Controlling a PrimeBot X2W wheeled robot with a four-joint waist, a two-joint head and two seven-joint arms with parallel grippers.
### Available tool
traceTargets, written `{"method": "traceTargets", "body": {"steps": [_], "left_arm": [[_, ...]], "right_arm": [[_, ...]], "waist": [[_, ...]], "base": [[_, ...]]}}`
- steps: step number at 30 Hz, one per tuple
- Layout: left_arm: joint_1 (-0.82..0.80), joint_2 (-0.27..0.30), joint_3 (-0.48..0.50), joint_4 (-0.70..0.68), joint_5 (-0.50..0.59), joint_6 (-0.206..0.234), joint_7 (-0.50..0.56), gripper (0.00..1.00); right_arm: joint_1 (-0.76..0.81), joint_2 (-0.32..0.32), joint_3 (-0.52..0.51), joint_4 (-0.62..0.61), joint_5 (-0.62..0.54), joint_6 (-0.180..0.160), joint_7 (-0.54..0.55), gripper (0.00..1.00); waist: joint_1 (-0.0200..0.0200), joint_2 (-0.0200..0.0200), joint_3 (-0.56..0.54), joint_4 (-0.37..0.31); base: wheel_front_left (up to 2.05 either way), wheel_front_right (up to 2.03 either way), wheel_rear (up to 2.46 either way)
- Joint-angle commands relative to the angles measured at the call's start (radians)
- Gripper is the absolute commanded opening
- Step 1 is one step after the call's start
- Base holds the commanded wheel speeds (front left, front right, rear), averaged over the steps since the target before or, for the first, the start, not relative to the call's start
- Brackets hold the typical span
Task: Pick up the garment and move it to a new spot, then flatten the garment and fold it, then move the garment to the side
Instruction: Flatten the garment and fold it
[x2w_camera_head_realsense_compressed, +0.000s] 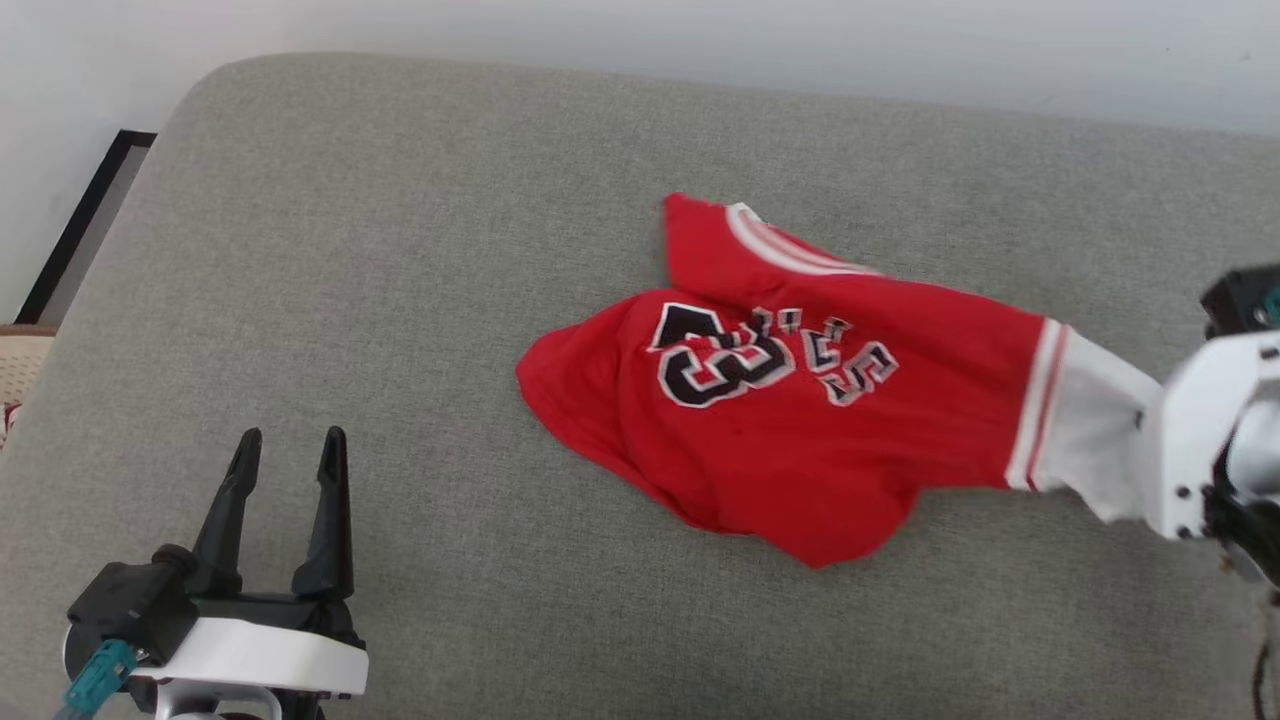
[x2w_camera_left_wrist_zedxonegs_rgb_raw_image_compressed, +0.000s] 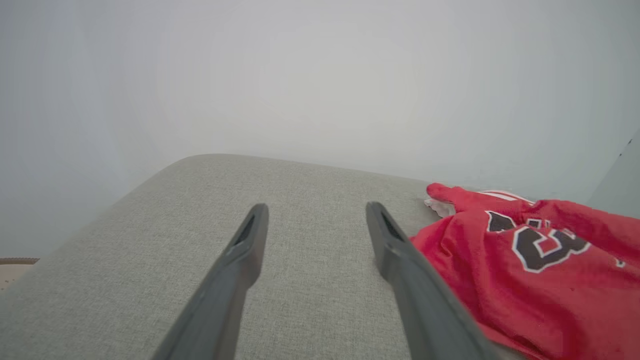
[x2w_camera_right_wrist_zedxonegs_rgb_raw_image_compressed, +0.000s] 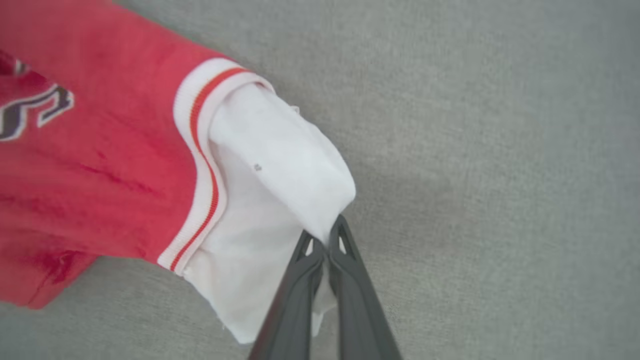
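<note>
The garment (x2w_camera_head_realsense_compressed: 800, 400) is a red jersey shirt lying crumpled on the grey cushion, its black-and-white "3" print facing up. One white sleeve (x2w_camera_right_wrist_zedxonegs_rgb_raw_image_compressed: 270, 165) with red-white trim stretches to the right. My right gripper (x2w_camera_right_wrist_zedxonegs_rgb_raw_image_compressed: 325, 235) is shut on that sleeve's white cloth, which is pinched between the dark fingers; its white wrist (x2w_camera_head_realsense_compressed: 1200, 440) shows at the right edge of the head view. At the lower left my left gripper (x2w_camera_head_realsense_compressed: 292, 440) stands open, well clear of the shirt. From its wrist camera the garment (x2w_camera_left_wrist_zedxonegs_rgb_raw_image_compressed: 530, 260) lies to the right of the open left gripper (x2w_camera_left_wrist_zedxonegs_rgb_raw_image_compressed: 315, 210).
The grey fabric cushion (x2w_camera_head_realsense_compressed: 400, 250) spreads wide to the left and in front of the shirt. A pale wall (x2w_camera_head_realsense_compressed: 700, 40) runs along its far edge. A dark frame (x2w_camera_head_realsense_compressed: 80, 230) stands on the floor beyond the cushion's rounded left corner.
</note>
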Motion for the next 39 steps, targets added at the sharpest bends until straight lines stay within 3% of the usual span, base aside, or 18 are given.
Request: {"method": "traceTargets", "body": {"steps": [1, 11, 12, 13, 14, 15, 19, 27, 32, 39], "left_arm": [[-0.008, 0.002, -0.002, -0.002, -0.002, -0.003, -0.005, 1.0], [-0.029, 0.013, -0.024, 0.011, -0.011, -0.003, -0.005, 1.0], [-0.032, 0.017, -0.03, 0.014, -0.012, -0.003, -0.005, 1.0], [-0.037, 0.022, -0.037, 0.016, -0.013, -0.003, -0.005, 1.0], [-0.042, 0.027, -0.044, 0.018, -0.014, -0.003, -0.005, 1.0], [-0.046, 0.033, -0.052, 0.021, -0.017, -0.003, -0.005, 1.0], [-0.063, 0.07, -0.086, 0.031, -0.033, -0.003, -0.005, 1.0], [-0.114, 0.193, -0.204, 0.062, -0.108, -0.003, 0.015, 1.0], [-0.157, 0.263, -0.279, 0.055, -0.168, -0.003, 0.11, 1.0], [-0.207, 0.339, -0.35, 0.078, -0.245, -0.002, 0.28, 1.0]], "right_arm": [[0.017, -0.004, -0.013, 0.008, -0.016, 0.0, 0.008, 0.0], [0.043, 0.057, -0.096, 0.214, -0.048, 0.0, -0.08, 0.0], [0.034, 0.064, -0.096, 0.24, -0.051, 0.0, -0.1, 0.16], [0.025, 0.064, -0.087, 0.262, -0.057, 0.0, -0.117, 0.46], [0.013, 0.066, -0.079, 0.28, -0.058, 0.0, -0.13, 0.82], [0.002, 0.074, -0.079, 0.295, -0.058, 0.0, -0.144, 1.0], [-0.032, 0.085, -0.05, 0.304, -0.06, 0.0, -0.18, 1.0], [-0.039, 0.131, -0.023, 0.188, -0.029, 0.0, -0.231, 1.0], [-0.013, 0.168, -0.023, 0.082, -0.014, 0.0, -0.3, 1.0], [0.014, 0.217, -0.008, -0.028, -0.007, 0.0, -0.503, 1.0]], "waist": [[0.0, 0.0, 0.003, 0.003], [0.0, 0.0, 0.024, 0.021], [0.0, 0.0, 0.025, 0.02], [0.0, 0.0, 0.027, 0.019], [0.0, 0.0, 0.028, 0.017], [0.0, 0.0, 0.028, 0.013], [0.0, 0.0, 0.025, -0.014], [0.0, 0.0, 0.009, -0.108], [0.0, 0.0, 0.003, -0.177], [0.0, 0.0, 0.004, -0.281]], "base": [[0.0, 0.0, 0.0], [0.0, 0.0, 0.0], [0.0, 0.0, 0.0], [0.0, 0.0, 0.0], [0.0, 0.0, 0.0], [0.0, 0.0, 0.0], [0.0, 0.0, 0.0], [0.0, 0.0, 0.0], [0.0, 0.0, 0.0], [0.0, 0.0, 0.0]]}}
